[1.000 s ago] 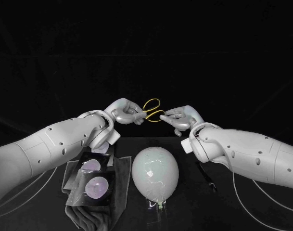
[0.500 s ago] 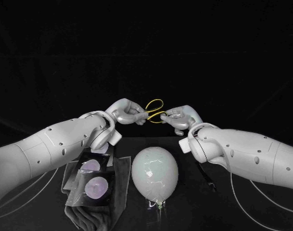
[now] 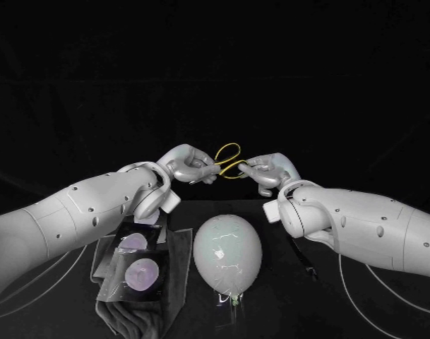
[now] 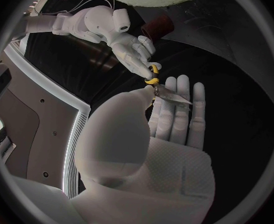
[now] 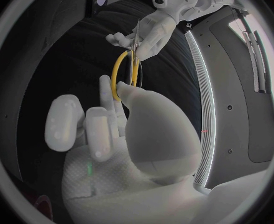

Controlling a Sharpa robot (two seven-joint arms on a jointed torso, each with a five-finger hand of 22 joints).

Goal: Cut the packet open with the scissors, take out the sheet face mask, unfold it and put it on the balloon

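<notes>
Though little has shifted in a second, my left hand [image 3: 187, 164] pinches the scissors [image 3: 230, 161] by the blades, plain from that wrist; my right hand [image 3: 265, 171] hooks their yellow loop. Balloon [image 3: 228, 253] and packet [image 3: 138, 272] lie by the table's [image 3: 286, 304] near edge.

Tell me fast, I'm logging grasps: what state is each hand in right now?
Left hand: holding the scissors at the blade end.
Right hand: holding the same scissors by the yellow handles.
</notes>
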